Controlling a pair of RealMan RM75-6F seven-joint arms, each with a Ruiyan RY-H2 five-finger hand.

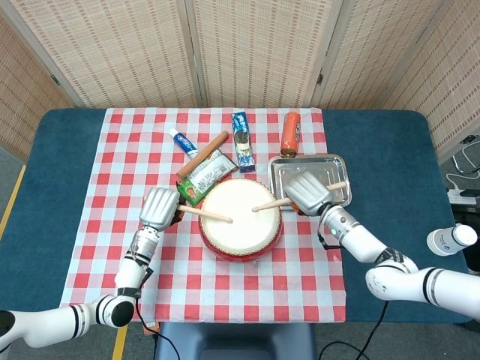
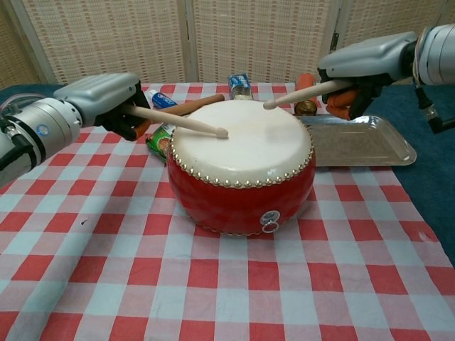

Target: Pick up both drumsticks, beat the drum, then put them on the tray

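1. The left hand [image 2: 106,96] had a smooth silver-grey back shell, with black fingers and orange padding beneath.
2. The right hand [image 2: 366,60] matched it.
3. Both forearms were white with black joint bands; a black cable trailed below each.

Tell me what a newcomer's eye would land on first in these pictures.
The red drum with its pale skin, at the middle of the checked cloth, draws the eye first. Next come the two hands over it: the left hand holds a drumstick with its tip on the skin, and the right hand holds the other drumstick with its tip just above. Behind the right hand lies a shiny metal tray.
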